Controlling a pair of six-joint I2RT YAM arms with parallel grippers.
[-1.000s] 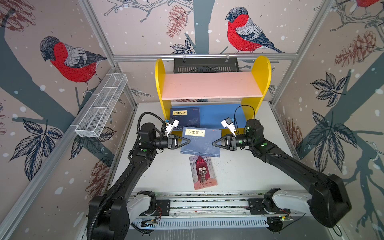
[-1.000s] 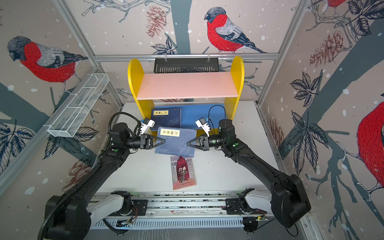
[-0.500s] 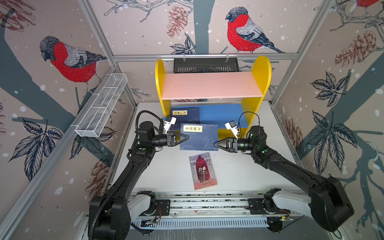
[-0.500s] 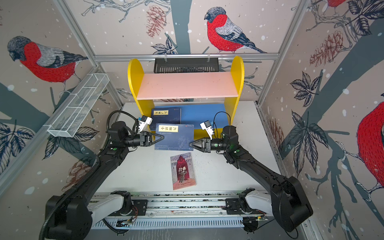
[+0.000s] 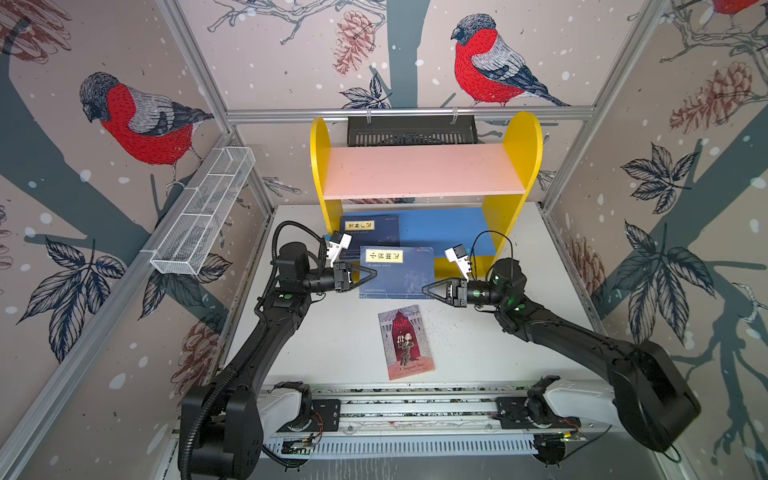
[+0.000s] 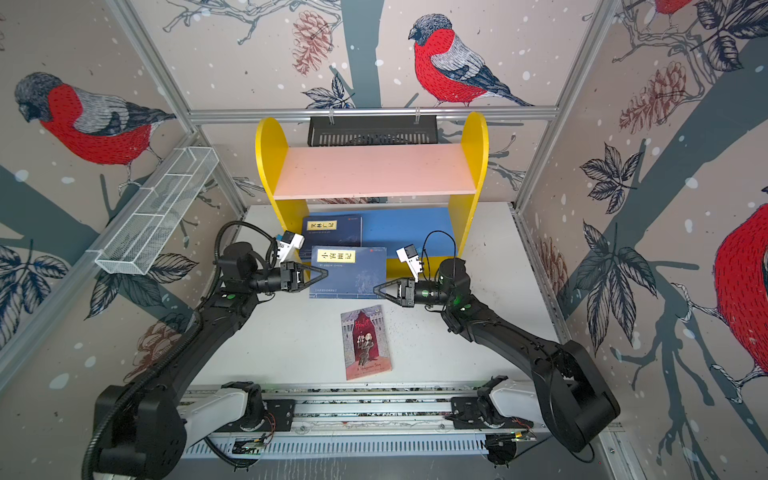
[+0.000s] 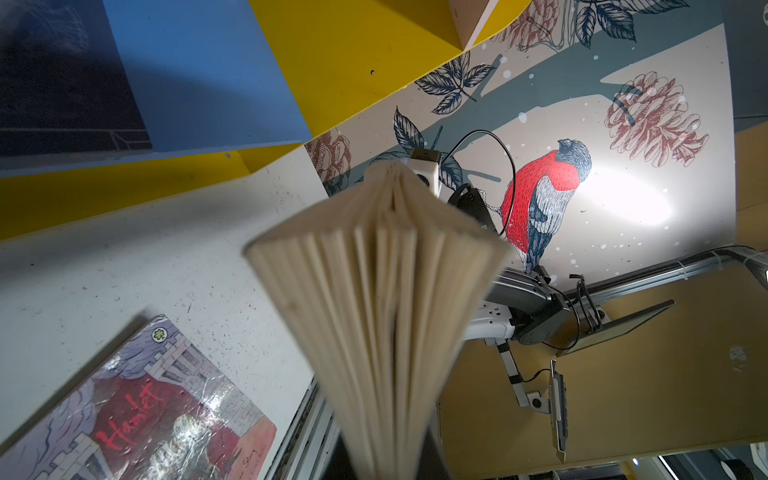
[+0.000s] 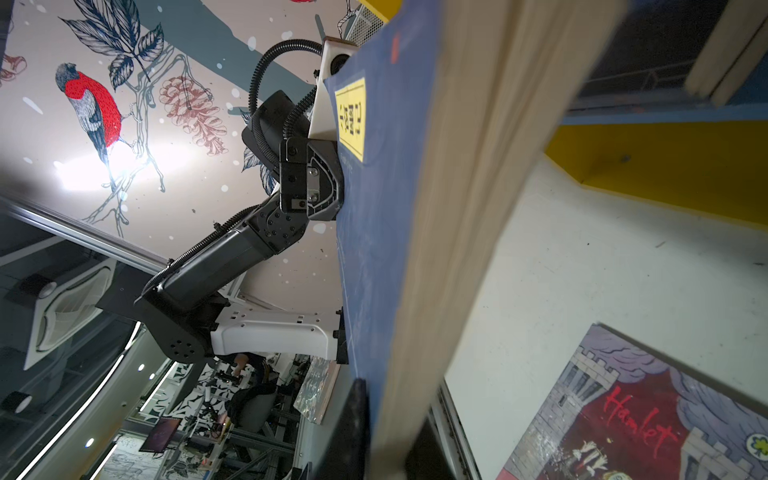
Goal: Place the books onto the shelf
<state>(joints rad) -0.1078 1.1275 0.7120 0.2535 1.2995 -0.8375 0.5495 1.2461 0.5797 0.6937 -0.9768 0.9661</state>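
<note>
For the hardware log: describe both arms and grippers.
Both arms are black with white base links. The left arm carries ribbed black conduit, the right arm a thin looped cable. White camera blocks sit on both wrists. The left gripper and right gripper are black, triangular.

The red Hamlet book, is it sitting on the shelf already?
No, the Hamlet book lies flat on the white table, in front of the shelf and apart from it.
</note>
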